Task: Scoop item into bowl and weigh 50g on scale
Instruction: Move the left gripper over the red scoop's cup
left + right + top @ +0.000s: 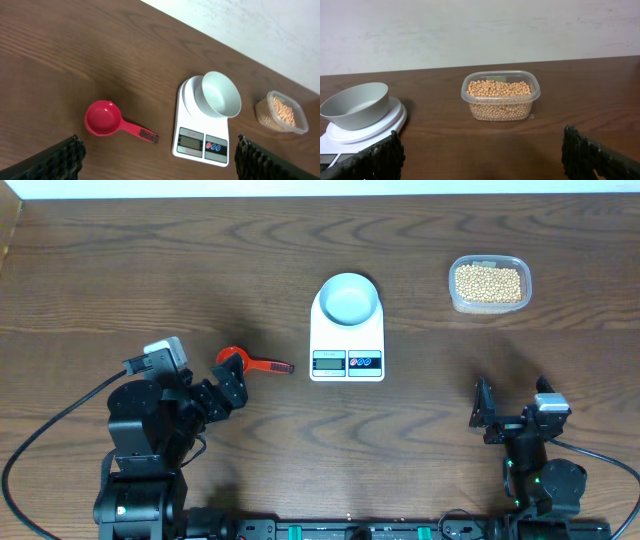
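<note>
We see a small round pale blue-white bowl sitting on the far end of a white rectangular digital scale on the dark brown wooden tabletop. At the far right, a clear rounded plastic tub holds small tan-yellow round beans. A red plastic scoop lies left of the scale, handle pointing toward it, well below the left claw, whose jaws are spread wide. The right claw, also spread, sits well apart from the tub.
</note>
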Controlling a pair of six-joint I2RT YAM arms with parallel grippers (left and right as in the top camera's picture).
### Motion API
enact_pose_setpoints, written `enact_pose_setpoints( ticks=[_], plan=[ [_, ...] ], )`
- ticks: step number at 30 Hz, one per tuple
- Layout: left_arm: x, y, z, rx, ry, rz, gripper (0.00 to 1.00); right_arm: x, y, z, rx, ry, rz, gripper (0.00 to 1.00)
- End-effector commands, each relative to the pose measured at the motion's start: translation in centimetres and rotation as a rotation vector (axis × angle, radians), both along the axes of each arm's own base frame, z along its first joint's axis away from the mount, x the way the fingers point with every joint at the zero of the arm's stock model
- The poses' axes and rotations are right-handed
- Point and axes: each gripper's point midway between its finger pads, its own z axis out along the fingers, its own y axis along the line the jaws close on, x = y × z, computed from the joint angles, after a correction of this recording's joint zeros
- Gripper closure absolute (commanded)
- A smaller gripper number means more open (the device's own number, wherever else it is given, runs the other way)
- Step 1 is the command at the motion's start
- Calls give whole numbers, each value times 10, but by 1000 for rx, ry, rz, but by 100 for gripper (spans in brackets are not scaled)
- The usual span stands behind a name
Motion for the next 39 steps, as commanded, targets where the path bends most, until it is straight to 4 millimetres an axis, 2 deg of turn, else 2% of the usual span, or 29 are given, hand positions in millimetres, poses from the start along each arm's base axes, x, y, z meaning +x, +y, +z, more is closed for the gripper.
enact_pose_setpoints(
  ticks=[1,8,15,17,23,28,33,39],
  plan=[
    [2,-1,10,-103,-2,58,2,0,2,0,-9,-1,12,1],
    [10,26,-7,-221,84,316,2,0,2,0,-9,-1,12,1],
    [25,28,-46,-295,245,415,6,0,2,0,-9,-1,12,1],
    [30,29,-68,-346,334,489,7,0,2,0,-9,-1,12,1],
    [34,29,-101,-370,460,556,21,0,2,0,-9,-1,12,1],
    [34,33,-121,-367,529,618,25,0,2,0,-9,-1,12,1],
    [36,38,-144,-338,594,666,26,0,2,-1,-9,0,12,1],
    [48,38,-163,-330,622,671,35,0,2,0,-9,-1,12,1]
  ],
)
